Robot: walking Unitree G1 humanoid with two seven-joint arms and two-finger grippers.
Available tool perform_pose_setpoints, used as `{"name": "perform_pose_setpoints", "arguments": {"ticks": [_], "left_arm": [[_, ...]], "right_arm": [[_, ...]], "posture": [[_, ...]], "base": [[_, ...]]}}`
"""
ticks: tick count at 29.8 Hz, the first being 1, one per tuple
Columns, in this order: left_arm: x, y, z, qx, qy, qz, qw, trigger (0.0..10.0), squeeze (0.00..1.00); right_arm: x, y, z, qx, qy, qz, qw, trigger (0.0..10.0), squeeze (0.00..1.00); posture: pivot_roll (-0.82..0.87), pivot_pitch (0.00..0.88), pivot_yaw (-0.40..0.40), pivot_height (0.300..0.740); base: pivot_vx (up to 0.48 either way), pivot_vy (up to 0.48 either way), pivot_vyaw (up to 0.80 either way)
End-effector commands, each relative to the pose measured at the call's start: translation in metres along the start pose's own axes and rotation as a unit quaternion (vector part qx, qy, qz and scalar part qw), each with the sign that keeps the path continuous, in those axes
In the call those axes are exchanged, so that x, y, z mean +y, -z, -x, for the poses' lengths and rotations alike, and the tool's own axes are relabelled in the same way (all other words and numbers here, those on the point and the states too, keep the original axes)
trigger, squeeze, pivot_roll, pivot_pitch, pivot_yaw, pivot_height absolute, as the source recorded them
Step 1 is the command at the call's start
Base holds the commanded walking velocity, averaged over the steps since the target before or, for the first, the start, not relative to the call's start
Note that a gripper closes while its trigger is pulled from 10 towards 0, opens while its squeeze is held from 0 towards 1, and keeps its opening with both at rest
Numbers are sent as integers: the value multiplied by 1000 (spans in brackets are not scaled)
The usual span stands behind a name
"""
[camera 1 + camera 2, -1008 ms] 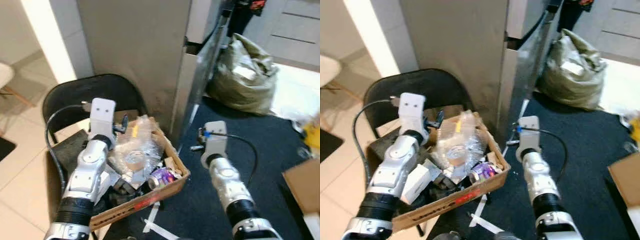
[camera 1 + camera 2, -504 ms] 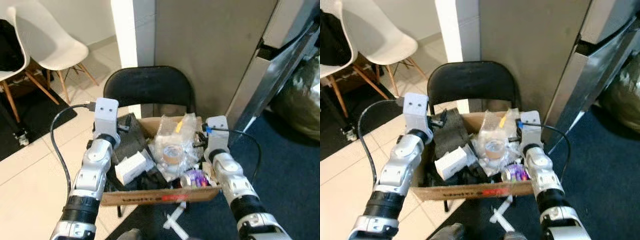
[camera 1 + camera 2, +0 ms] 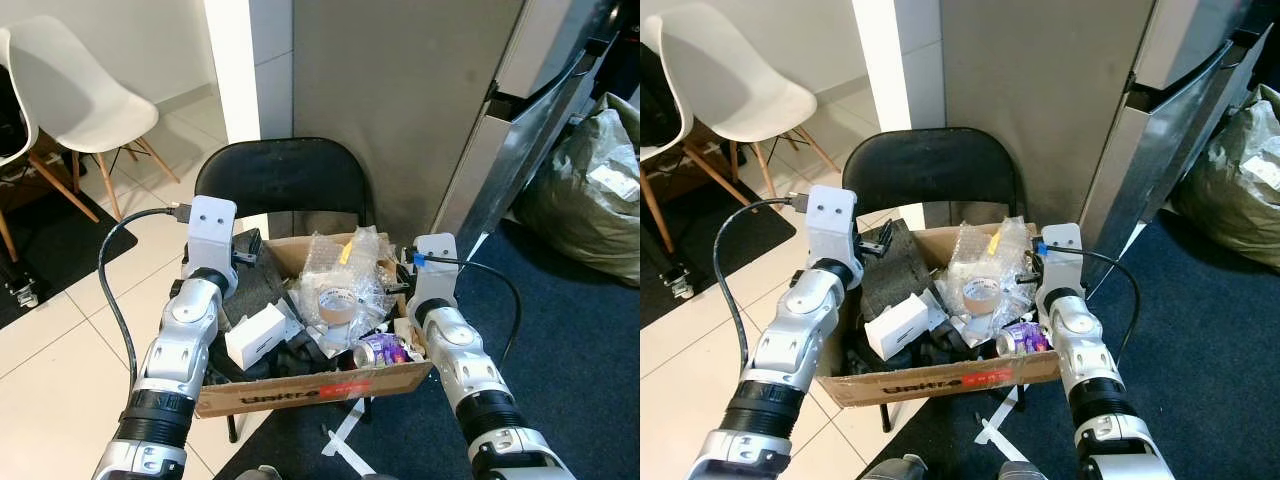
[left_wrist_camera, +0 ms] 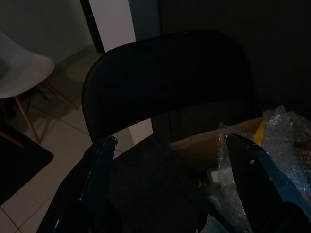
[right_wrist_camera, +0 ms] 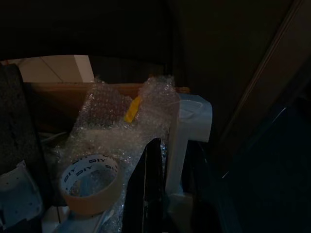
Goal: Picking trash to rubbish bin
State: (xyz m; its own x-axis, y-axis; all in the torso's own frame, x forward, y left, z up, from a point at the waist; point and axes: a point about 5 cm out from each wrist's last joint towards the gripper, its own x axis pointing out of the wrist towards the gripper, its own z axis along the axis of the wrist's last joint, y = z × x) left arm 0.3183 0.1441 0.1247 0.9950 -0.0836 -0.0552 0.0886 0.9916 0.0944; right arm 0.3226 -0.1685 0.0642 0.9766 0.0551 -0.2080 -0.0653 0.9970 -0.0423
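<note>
From the left eye, a cardboard box (image 3: 300, 385) is sitting on a black folding chair (image 3: 280, 180), crammed with trash: crinkled bubble wrap (image 3: 345, 270), a roll of tan tape (image 3: 335, 303), a small white carton (image 3: 258, 335), dark foam (image 3: 262, 285) and a crushed purple can (image 3: 378, 350). The left end effector (image 3: 245, 247) is hovering at the box's left rear edge, and the right end effector (image 3: 400, 285) is sitting at its right rim. A stuffed olive bag (image 3: 590, 190) is lying on the dark carpet (image 3: 580, 330).

The right eye view is adding a white shell chair (image 3: 725, 85) over pale tiles.

The left wrist view is showing its glossy fingers (image 4: 97, 170) spread wide, framing the chair back.

The right wrist view is showing its fingers (image 5: 148, 189) narrowly clamping a white plastic piece (image 5: 187, 131) beside the tape roll.
</note>
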Motion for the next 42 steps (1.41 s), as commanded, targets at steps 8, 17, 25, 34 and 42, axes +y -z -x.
{"name": "perform_pose_setpoints", "arguments": {"ticks": [8,17,25,34,42], "left_arm": [[-3,5,1,14,1,5,1000,10000,0],[-21,30,6,85,112,-29,990,10000,0],[-36,60,26,189,274,-109,937,10000,0],[-37,63,33,201,303,-118,924,10000,0],[-34,60,32,196,291,-122,929,10000,0]], "right_arm": [[4,2,-1,4,-16,-19,1000,10000,0],[27,4,-2,24,-119,39,992,10000,0],[59,14,-6,76,-242,94,963,10000,0],[83,7,-11,72,-271,101,954,10000,0],[77,-25,-24,-7,-190,-69,979,10000,620]], "posture": [[-44,0,-26,740],[-59,5,-34,740],[-57,31,-66,740],[-46,36,-83,740],[-38,31,-87,740]], "base": [[0,0,-153],[0,0,0],[0,0,0],[0,0,0],[0,0,0]]}}
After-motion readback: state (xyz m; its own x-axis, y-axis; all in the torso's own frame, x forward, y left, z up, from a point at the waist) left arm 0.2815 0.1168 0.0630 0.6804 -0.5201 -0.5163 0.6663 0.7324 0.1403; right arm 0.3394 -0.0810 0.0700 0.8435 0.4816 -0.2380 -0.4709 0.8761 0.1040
